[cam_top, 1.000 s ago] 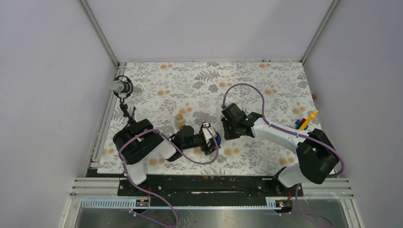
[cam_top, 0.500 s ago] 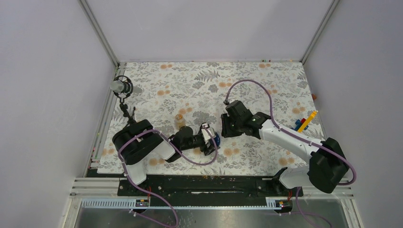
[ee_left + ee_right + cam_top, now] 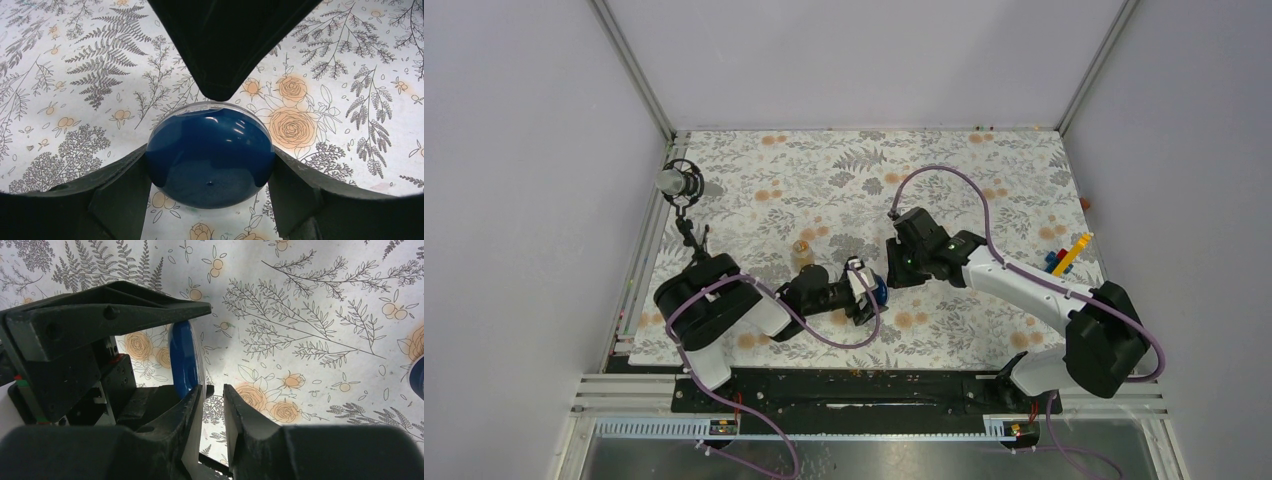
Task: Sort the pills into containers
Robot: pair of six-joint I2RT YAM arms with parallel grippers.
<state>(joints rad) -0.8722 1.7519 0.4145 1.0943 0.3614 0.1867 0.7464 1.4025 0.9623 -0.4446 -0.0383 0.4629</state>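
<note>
My left claw (image 3: 874, 291) is clamped on a blue disc (image 3: 210, 155), one finger at each side of its rim, holding it on edge over the counter (image 3: 984, 190). My right claw (image 3: 213, 390) sits close against the disc from the right. Its fingers are drawn almost together, with only a thin slit between them and nothing I can see in it. One fingertip (image 3: 192, 400) lies just beside the disc's edge. The amber bottle (image 3: 802, 250) stands upright on the counter, left of the disc and a little farther back.
</note>
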